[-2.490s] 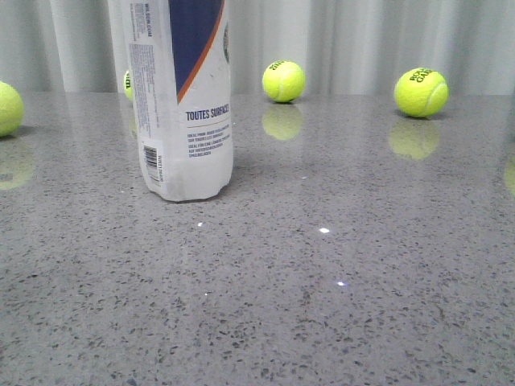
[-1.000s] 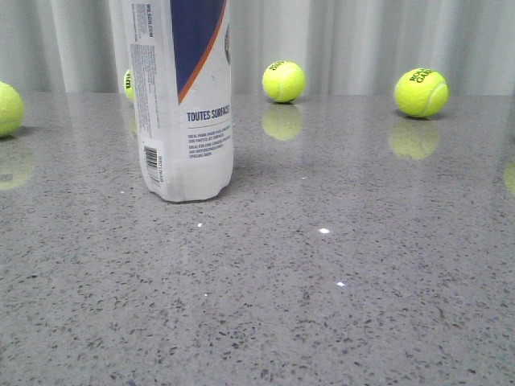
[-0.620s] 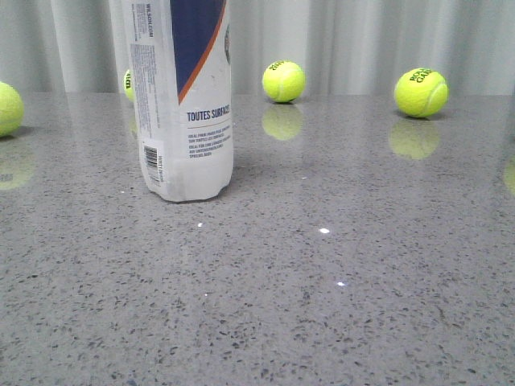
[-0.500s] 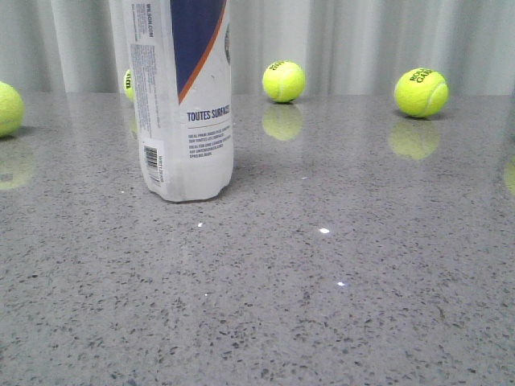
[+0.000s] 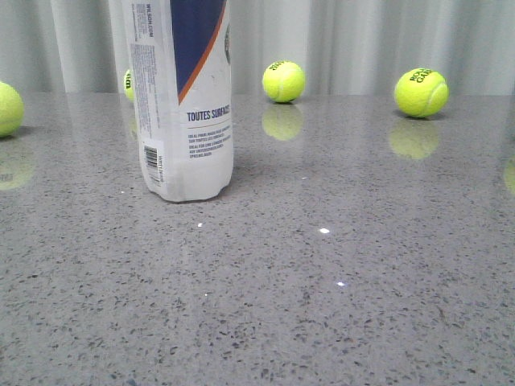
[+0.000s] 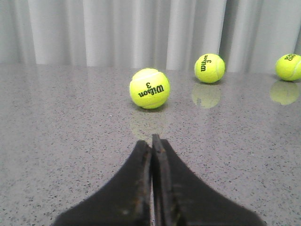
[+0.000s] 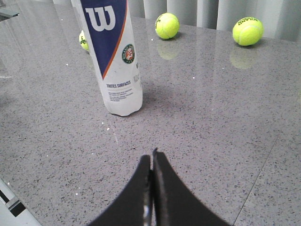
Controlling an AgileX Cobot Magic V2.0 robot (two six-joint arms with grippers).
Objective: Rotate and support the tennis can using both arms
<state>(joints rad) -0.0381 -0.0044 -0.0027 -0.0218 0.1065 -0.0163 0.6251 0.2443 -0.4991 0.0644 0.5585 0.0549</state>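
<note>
Barely shifted since earlier: tall white plastic tennis can with navy section upright on grey speckled table, left of centre. Left gripper and right gripper pinched closed, empty, well apart from can. Risk: closed fingertips nudging tall can, toppling; possibly light, unclear.

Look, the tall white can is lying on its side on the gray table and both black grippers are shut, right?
Not quite. The tennis can stands upright on the gray table, as the right wrist view shows. The left gripper and right gripper are indeed shut.
</note>
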